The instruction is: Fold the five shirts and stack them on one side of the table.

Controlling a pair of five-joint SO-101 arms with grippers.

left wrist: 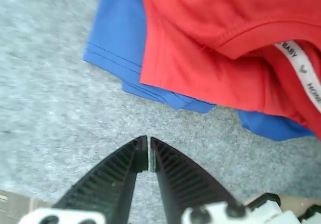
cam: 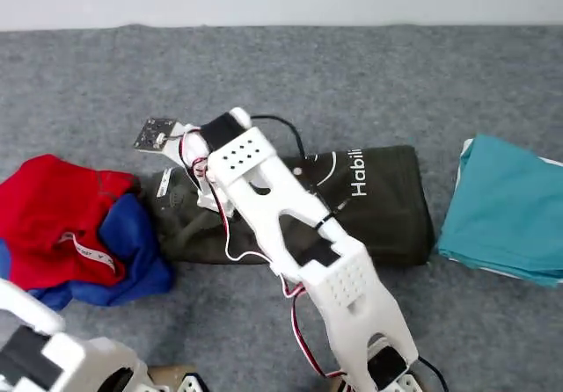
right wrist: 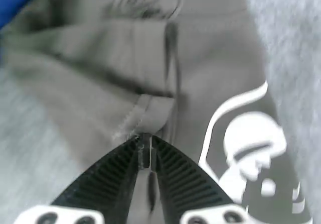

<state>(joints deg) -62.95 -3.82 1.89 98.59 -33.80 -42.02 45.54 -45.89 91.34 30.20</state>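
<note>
Since the dark olive shirt point(cam: 387, 216) is thin, limp cloth, it should weigh almost nothing, sag wherever it is unsupported, and drag rather than slide on the grey felt-like table point(cam: 352, 76). It lies across the middle of the table, partly folded into a long band with white print on top. A hem, a corner or a doubled fold edge looks like the best place to take hold, since a pinch in mid-panel would only raise a tent.

The right gripper point(right wrist: 145, 151) sits at that shirt's left end with its jaws closed, tips down on a fold edge. I cannot tell whether any cloth is caught between them.

The left gripper point(left wrist: 149, 151) hangs over bare table with its jaws closed and nothing between them, just beside the blue shirt point(cam: 132, 243). The red shirt point(cam: 53, 216) lies crumpled on top of the blue one, both unfolded at the table's left.

On the right edge lies the teal shirt point(cam: 506, 207), folded flat, with a pale layer showing under it. That looks like the start of the stack.
</note>
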